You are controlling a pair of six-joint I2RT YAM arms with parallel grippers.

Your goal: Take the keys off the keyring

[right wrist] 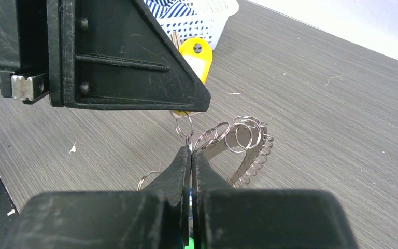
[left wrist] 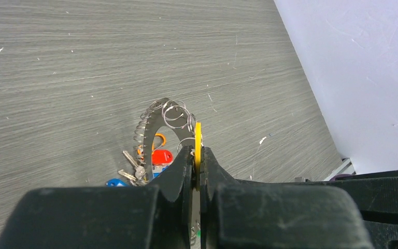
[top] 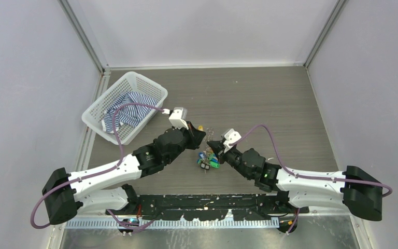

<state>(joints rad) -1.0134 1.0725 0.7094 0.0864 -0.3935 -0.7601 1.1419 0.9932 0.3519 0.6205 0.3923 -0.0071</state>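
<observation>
The keyring is a curved flat metal band strung with small wire rings, held up off the table between both grippers. My left gripper is shut on a yellow key tag; from the right wrist view that yellow tag pokes out behind the left fingers. My right gripper is shut on the keyring where a small ring leads up to the tag. The other keys, with red and blue tags, hang below. The two grippers nearly touch.
A white plastic basket holding a blue-striped cloth stands at the back left, beyond the left arm. Grey walls close the table on three sides. A black rail runs along the near edge between the arm bases.
</observation>
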